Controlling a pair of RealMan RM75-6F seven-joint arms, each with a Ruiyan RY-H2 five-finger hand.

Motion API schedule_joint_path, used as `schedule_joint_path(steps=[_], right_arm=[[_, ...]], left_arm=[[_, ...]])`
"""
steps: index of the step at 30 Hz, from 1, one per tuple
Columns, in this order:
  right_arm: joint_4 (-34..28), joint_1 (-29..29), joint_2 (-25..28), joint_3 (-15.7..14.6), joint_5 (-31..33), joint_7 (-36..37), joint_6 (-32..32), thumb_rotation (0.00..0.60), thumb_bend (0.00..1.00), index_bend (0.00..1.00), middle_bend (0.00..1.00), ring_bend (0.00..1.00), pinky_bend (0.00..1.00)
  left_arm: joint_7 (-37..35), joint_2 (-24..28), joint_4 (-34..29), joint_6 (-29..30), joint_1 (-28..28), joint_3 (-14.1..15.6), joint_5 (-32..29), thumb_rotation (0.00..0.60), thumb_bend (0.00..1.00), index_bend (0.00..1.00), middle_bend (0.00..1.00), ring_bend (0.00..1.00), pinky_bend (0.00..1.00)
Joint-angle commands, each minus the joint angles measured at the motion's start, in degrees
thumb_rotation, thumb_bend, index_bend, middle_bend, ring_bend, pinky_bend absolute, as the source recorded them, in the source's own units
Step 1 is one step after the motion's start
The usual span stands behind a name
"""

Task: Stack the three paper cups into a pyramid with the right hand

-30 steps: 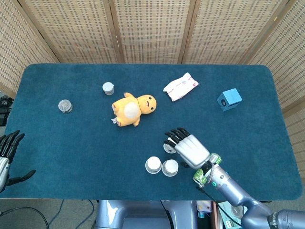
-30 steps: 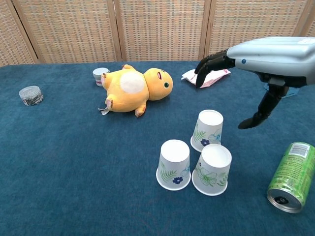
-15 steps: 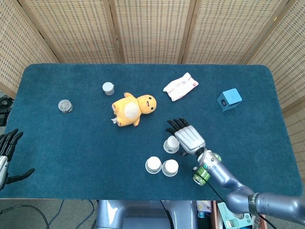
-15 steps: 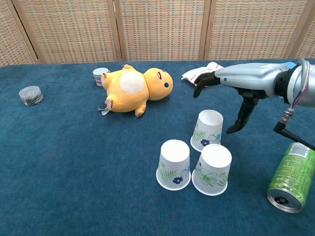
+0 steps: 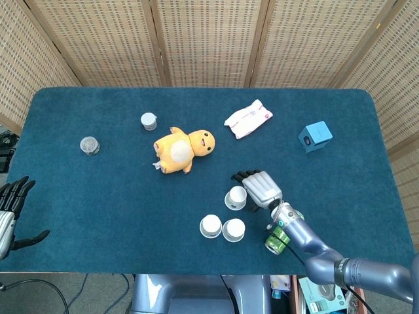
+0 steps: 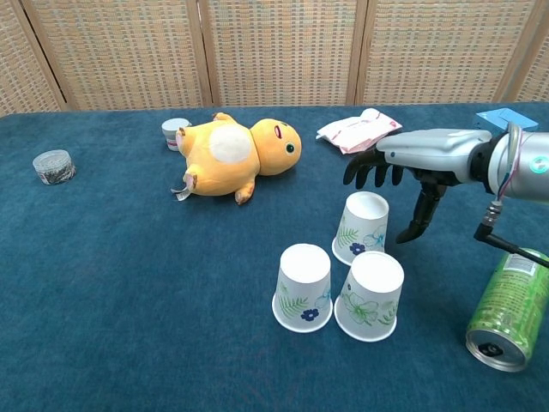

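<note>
The right hand (image 6: 403, 172), fingers spread and holding nothing, hovers just above and behind the rear paper cup (image 6: 361, 227), so the grasp step is in hand: next it should close around that cup, then lift it onto the two front cups (image 6: 336, 290) nearer the robot.

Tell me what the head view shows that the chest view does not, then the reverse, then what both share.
Only the head view shows the left hand, open at the table's left edge, and the whole blue box. Only the chest view shows the floral prints on the three paper cups and the right hand raised just behind the rear cup, not touching it. Both show the cups, yellow plush, green can and white packet.
</note>
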Motion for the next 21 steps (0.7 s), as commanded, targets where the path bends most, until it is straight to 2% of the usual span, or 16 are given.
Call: schedule_joint_path(steps=[1,7,12,16,21], right_arm=[[1.72,0.06,-1.44,-0.21,-1.42,1.21,0.27,0.6,0.14,0.32,0.4,0.37,0.38],[5.21,-0.23,-4.14,-0.08,-3.87,4.0,1.51,0.6,0.23,0.47,0.51,0.44,0.38],[4.84,-0.72,-3.84,-0.19,-5.33,5.35,2.25,0.6,0.29,0.51,0.54,0.47,0.38],[1.64,-1.2,-1.75,-0.01,-6.7,5.82,3.34,0.6,0.29,0.51,0.54,0.47,0.38],[-8.09,-1.86,4.76,1.39,-9.1,5.18,6.09,0.6,0.29,0.51,0.54,0.47,0.38]], left_arm=[[0.1,-0.05,-0.06,-0.14,-0.06,-0.09,-0.26,0.6,0.02,0.0,0.0,0.0,0.0],[-0.16,0.01,0.05,-0.34,-0.13,-0.17,-0.57,0.6,0.02,0.0,0.0,0.0,0.0],[-0.16,-0.02,0.06,-0.49,-0.2,-0.13,-0.56,0.6,0.02,0.0,0.0,0.0,0.0],[-0.26,0.03,-0.01,-0.5,-0.22,-0.08,-0.46,0.6,0.02,0.0,0.0,0.0,0.0],[-0.73,0.23,-0.18,-0.44,-0.27,-0.04,-0.25,0.6,0.02,0.0,0.0,0.0,0.0]])
